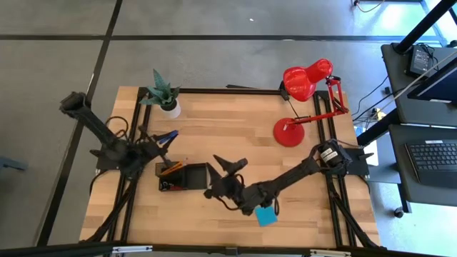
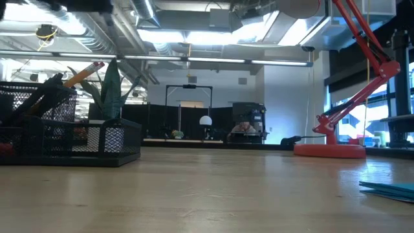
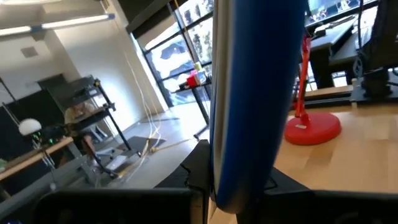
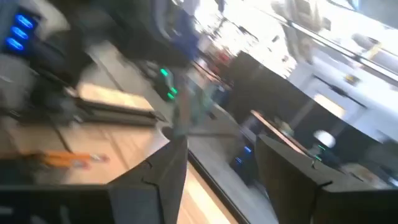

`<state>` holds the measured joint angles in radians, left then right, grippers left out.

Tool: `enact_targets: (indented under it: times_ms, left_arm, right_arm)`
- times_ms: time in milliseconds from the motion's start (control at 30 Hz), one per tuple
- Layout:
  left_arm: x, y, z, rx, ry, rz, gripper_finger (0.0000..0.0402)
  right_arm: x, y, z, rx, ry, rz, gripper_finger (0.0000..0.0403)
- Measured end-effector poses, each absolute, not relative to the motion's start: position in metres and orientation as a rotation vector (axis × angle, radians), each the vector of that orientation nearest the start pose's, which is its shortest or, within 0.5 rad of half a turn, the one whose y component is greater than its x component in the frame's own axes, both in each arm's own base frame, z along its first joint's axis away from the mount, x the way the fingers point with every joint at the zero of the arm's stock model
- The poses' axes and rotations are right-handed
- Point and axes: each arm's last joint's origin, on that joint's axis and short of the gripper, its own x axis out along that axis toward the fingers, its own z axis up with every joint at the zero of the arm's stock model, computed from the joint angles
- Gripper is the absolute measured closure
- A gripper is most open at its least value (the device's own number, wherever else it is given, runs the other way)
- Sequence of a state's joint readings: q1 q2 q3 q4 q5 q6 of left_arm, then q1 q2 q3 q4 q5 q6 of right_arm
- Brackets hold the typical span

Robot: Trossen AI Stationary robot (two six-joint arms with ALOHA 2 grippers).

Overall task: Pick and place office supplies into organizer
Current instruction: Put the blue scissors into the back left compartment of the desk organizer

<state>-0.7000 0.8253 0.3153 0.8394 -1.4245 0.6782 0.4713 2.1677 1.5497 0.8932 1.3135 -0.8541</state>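
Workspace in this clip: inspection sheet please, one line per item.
Surface: wooden table, bare across its middle.
Job's things: black mesh organizer holding an orange pencil; blue sticky-note pad lying on the wood outside it; blue pen held at the left gripper.
Clutter: red desk lamp and potted plant along the far edge.
Grippers: left gripper shut on the pen beside the organizer; right gripper open, empty, at the organizer's other end.
Cables: loops along the left arm.
Surroundings: desks with a keyboard beside the table.
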Motion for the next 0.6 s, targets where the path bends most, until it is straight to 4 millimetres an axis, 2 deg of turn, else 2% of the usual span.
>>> enact_targets:
  times_ms: [167, 333, 467, 600]
  left_arm:
    - [0.107, -0.09, 0.264, 0.267, 0.089, 0.657, 0.037]
    - [0.086, -0.106, 0.285, 0.215, 0.051, 0.463, 0.037]
    - [0.072, -0.116, 0.296, 0.194, 0.034, 0.345, 0.037]
    - [0.065, -0.12, 0.295, 0.162, 0.024, 0.283, 0.037]
  right_arm:
    - [0.433, 0.191, 0.249, -0.582, 0.239, -0.914, 0.023]
    - [0.432, 0.19, 0.247, -0.62, 0.284, -0.941, 0.026]
    - [0.422, 0.186, 0.249, -0.631, 0.296, -0.943, 0.0295]
    - [0.408, 0.182, 0.246, -0.628, 0.287, -0.923, 0.0342]
